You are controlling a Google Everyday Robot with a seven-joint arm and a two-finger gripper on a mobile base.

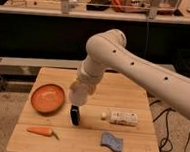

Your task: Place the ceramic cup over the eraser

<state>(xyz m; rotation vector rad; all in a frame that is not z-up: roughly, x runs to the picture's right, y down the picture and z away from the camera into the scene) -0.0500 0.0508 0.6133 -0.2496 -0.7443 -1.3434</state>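
The off-white ceramic cup (78, 94) hangs at the end of my white arm, held off the table just above the eraser. My gripper (82, 87) is shut on the cup and mostly hidden behind it and the wrist. The eraser (75, 115), a small black upright block, stands on the wooden table (136, 99) directly below the cup, with a small gap between them.
An orange plate (48, 98) lies left of the eraser. A carrot (41, 131) lies at the front left. A white patterned bottle (121, 117) lies on its side to the right. A blue-grey sponge pad (112, 141) sits at the front.
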